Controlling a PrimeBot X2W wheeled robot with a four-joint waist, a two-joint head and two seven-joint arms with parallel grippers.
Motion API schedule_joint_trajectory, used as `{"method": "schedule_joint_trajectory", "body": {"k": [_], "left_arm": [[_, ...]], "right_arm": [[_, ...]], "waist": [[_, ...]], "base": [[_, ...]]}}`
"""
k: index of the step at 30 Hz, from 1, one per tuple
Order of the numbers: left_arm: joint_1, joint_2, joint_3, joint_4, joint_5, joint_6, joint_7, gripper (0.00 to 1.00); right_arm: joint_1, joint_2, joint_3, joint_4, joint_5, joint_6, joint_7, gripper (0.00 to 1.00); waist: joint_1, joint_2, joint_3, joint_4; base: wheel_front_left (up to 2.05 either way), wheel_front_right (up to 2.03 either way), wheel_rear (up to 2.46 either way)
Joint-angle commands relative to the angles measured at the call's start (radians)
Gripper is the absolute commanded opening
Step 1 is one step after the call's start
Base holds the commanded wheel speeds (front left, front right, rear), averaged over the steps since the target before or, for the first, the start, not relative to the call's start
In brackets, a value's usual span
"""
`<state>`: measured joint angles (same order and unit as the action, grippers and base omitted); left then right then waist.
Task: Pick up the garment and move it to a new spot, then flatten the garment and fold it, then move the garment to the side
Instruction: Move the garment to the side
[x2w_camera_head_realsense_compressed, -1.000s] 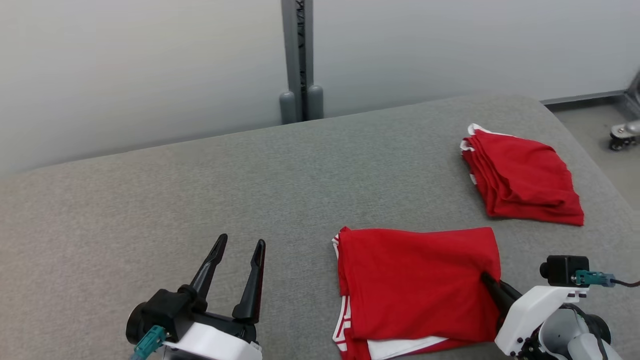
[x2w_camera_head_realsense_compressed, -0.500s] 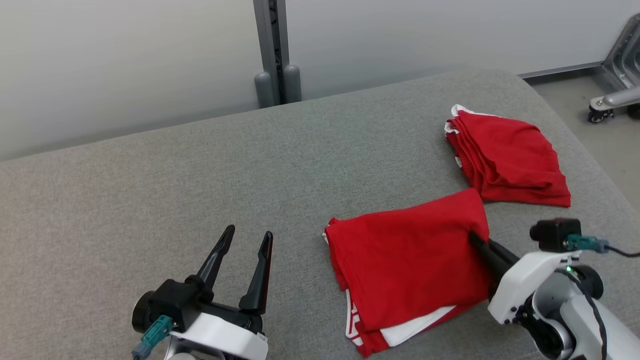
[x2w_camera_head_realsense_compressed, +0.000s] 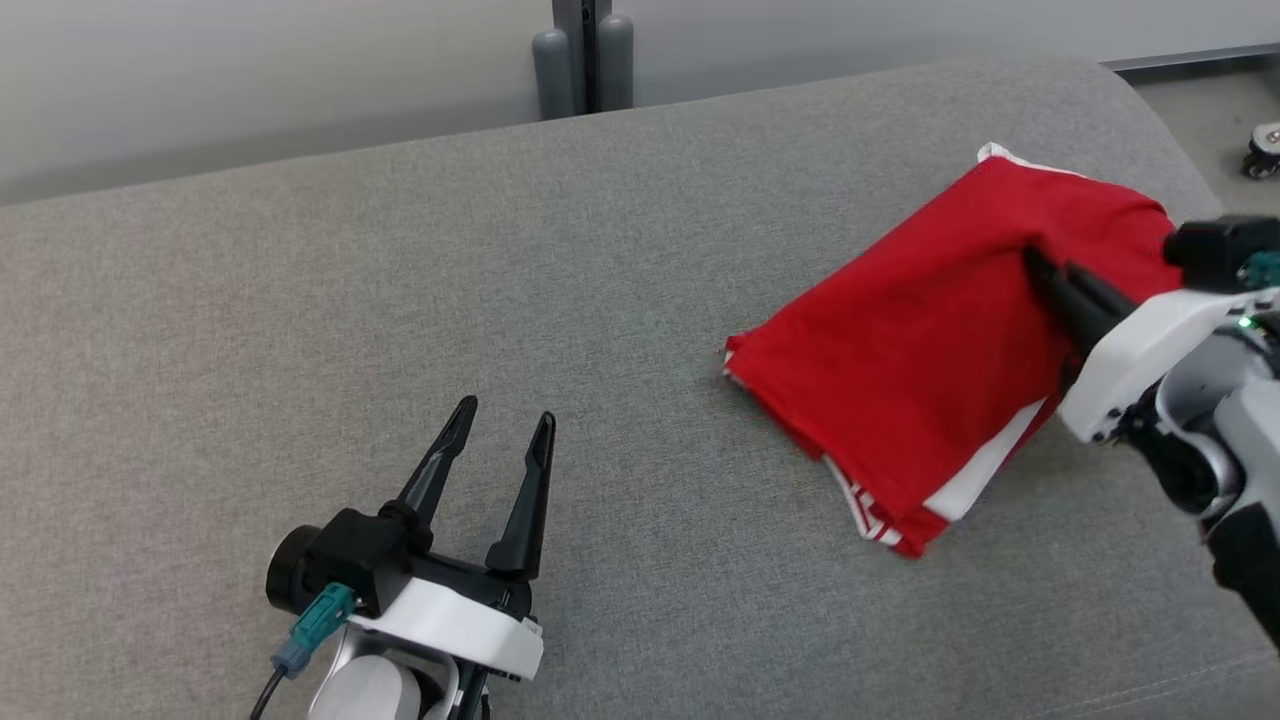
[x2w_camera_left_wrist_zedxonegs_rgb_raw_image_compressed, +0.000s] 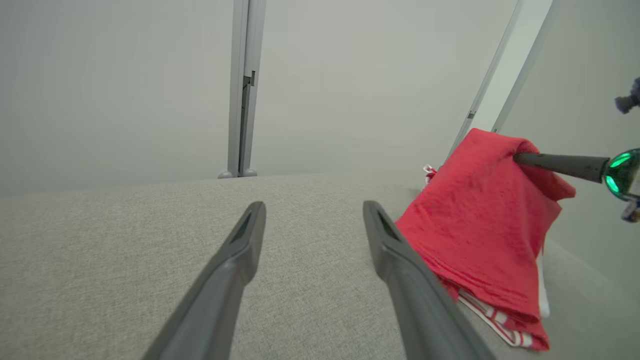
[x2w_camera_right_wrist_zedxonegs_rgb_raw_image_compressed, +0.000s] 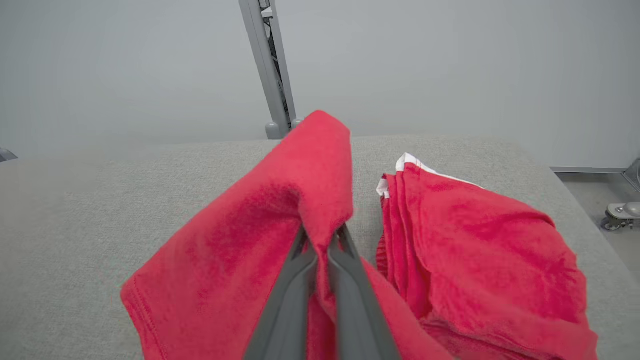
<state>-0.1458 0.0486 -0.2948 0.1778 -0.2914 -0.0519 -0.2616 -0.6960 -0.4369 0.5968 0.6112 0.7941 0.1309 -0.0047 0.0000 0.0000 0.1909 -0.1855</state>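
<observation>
On the wide grey cushion (x2w_camera_head_realsense_compressed: 400, 250) the folded red garment (x2w_camera_head_realsense_compressed: 900, 370) lies to my right, one corner raised and clamped in my right gripper (x2w_camera_head_realsense_compressed: 1040, 268), its long axis running toward the middle. The other red pile (x2w_camera_right_wrist_zedxonegs_rgb_raw_image_compressed: 475, 240) sits just beside. My left gripper (x2w_camera_head_realsense_compressed: 495, 440), jaws apart and empty, is farther away.

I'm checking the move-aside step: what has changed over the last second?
The right pincer, shut on the folded red garment throughout, has raised its gripped edge and carried it away from the robot and rightward, toward the other red stack. Nothing was let go. The left pincer stays open and idle over the grey surface.
</observation>
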Motion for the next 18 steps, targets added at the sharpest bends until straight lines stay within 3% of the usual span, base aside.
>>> {"method": "schedule_joint_trajectory", "body": {"k": [1,9,18], "left_arm": [[-0.024,0.004,0.001,0.002,0.009,0.002,-0.004,1.00],[-0.054,0.004,-0.006,0.011,0.023,0.002,-0.004,1.00],[-0.060,0.005,-0.005,0.022,0.033,0.002,-0.004,1.00]], "right_arm": [[-0.047,-0.025,0.004,0.024,0.021,0.000,-0.017,0.00],[-0.179,-0.096,0.016,0.162,0.092,0.000,-0.052,0.00],[-0.237,-0.110,0.009,0.295,0.117,0.000,-0.101,0.00]], "waist": [[0.0000,0.0000,0.025,0.012],[0.0000,0.0000,0.065,0.016],[0.0000,0.0000,0.088,-0.001]], "base": [[0.00,0.00,0.00],[0.00,0.00,0.00],[0.00,0.00,0.00]]}}
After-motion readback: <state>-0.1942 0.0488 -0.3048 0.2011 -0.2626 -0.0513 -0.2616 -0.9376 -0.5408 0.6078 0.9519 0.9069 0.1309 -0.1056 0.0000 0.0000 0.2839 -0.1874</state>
